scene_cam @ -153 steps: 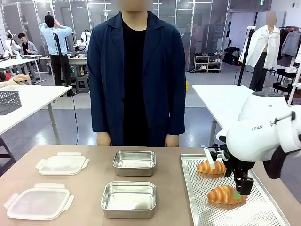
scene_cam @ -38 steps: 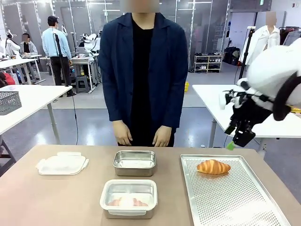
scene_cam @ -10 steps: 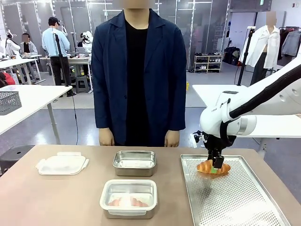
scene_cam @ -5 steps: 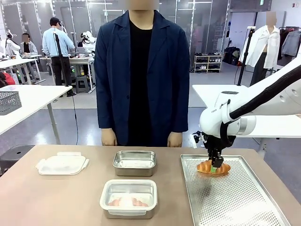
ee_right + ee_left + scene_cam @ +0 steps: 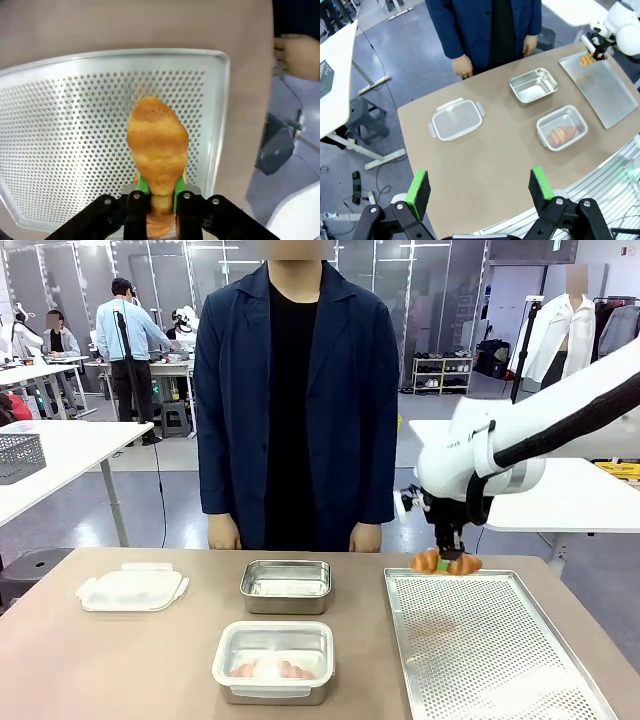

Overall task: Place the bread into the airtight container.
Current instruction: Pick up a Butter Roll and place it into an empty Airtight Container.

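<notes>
My right gripper [image 5: 447, 562] is shut on a golden croissant [image 5: 445, 562] and holds it in the air above the far end of the perforated tray [image 5: 490, 650]. From the right wrist the croissant [image 5: 157, 145] sticks out past the green pads [image 5: 143, 185], with the tray [image 5: 60, 130] below. An open steel container [image 5: 286, 586] stands at the table's middle. Nearer me, a second container [image 5: 273, 660] wears a clear lid over another croissant [image 5: 560, 135]. My left gripper [image 5: 479, 186] hangs open high over the table.
A person in a dark blue jacket stands at the far edge, hands [image 5: 222, 532] down by the sides. A spare clear lid [image 5: 132, 589] lies at the far left of the table. The tray's surface is bare under the lifted croissant.
My right gripper has risen off the tray with the croissant in its grip. Much earlier, a second croissant left the tray and the near container got its lid.
</notes>
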Tool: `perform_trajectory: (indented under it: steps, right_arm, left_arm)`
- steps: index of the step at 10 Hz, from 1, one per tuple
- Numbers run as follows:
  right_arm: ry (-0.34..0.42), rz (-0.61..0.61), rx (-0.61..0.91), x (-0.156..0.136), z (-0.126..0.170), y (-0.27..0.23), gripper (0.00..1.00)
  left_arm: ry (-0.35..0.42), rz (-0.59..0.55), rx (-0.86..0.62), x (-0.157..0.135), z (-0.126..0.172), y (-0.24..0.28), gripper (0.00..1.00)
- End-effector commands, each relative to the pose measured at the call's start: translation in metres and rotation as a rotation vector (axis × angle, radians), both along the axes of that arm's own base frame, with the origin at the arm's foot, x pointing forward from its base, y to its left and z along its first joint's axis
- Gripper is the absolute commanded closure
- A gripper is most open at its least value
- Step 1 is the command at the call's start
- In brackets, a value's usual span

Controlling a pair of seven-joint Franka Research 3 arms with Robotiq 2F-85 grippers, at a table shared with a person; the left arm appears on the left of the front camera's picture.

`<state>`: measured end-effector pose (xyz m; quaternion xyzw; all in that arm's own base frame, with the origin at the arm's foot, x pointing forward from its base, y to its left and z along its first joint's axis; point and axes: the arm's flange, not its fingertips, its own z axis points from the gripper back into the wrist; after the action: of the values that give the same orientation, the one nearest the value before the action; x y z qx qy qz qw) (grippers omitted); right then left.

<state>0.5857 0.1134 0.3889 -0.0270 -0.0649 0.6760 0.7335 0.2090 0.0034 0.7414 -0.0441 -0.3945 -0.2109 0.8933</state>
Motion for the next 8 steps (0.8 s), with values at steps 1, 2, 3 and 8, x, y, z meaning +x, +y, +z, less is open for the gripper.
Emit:
perform_trajectory:
  steps: [1, 2, 3, 8]
  right_arm:
    - [-0.006, -0.045, -0.037, -0.01, 0.028, 0.041, 0.79]
    - [-0.035, -0.067, -0.04, -0.007, 0.039, 0.07, 0.79]
    - [-0.014, -0.044, -0.011, -0.007, 0.043, 0.099, 0.79]
    - [0.013, -0.055, -0.014, -0.012, 0.038, 0.251, 0.79]
  left_arm:
    - [-0.002, -0.012, 0.003, 0.001, 0.001, 0.0, 0.0]
    - [-0.002, -0.012, 0.003, 0.001, 0.001, 0.0, 0.0]
    - [-0.002, -0.012, 0.003, 0.001, 0.001, 0.0, 0.0]
    - [-0.002, -0.012, 0.003, 0.001, 0.001, 0.0, 0.0]
